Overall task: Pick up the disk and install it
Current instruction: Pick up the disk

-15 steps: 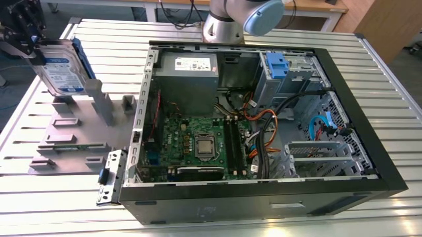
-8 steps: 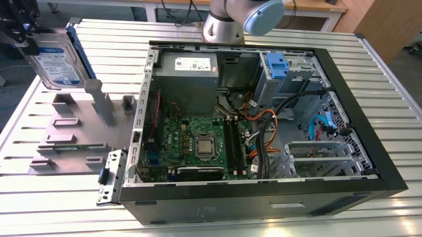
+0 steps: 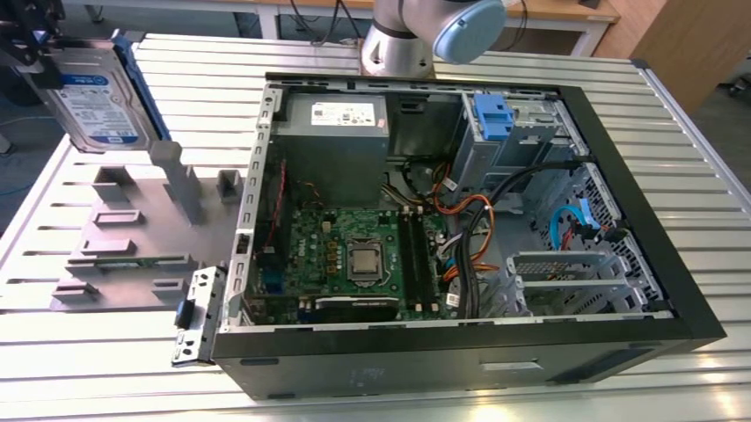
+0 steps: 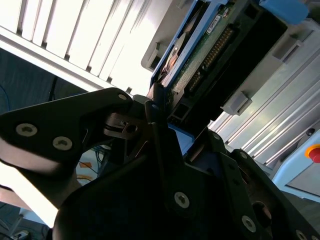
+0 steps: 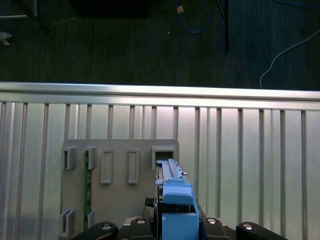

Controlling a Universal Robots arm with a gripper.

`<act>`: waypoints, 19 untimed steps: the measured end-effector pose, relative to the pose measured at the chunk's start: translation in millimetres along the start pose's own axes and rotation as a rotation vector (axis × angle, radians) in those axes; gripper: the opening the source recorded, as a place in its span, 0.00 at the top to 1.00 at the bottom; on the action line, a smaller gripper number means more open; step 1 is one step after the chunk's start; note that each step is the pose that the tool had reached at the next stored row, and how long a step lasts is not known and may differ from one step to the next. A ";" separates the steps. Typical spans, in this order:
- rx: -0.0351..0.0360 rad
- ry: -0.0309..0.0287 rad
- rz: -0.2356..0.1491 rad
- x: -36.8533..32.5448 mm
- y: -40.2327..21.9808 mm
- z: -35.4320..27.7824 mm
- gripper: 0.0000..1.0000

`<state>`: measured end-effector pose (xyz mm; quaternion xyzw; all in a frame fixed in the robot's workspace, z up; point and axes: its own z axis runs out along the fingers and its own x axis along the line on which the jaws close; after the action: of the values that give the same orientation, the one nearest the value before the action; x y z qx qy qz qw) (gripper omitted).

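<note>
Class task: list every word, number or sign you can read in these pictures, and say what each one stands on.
Label on the disk: print present, too small to read.
Sticker on the power supply: print present, too small to read.
Motherboard: markings too small to read.
No text can be quoted as it reads.

One disk (image 3: 100, 104) in one hand (image 3: 45, 63), one grey holder plate (image 3: 129, 264) beneath the hand, one open computer case (image 3: 663, 272), one motherboard (image 3: 352, 255), one power supply box (image 3: 334, 132), one slatted table (image 3: 94, 356)
</note>
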<state>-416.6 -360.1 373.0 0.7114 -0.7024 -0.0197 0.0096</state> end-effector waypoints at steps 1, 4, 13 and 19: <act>0.0000 0.0000 0.000 0.0 0.0 -0.1 0.64; 0.0001 0.0000 0.000 0.0 0.0 -0.6 0.64; 0.0001 0.0000 0.000 -0.1 0.1 -3.1 0.64; 0.0001 0.0000 0.000 -0.1 0.2 -4.7 0.64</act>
<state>-416.6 -360.1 377.7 0.7114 -0.7024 -0.0197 0.0096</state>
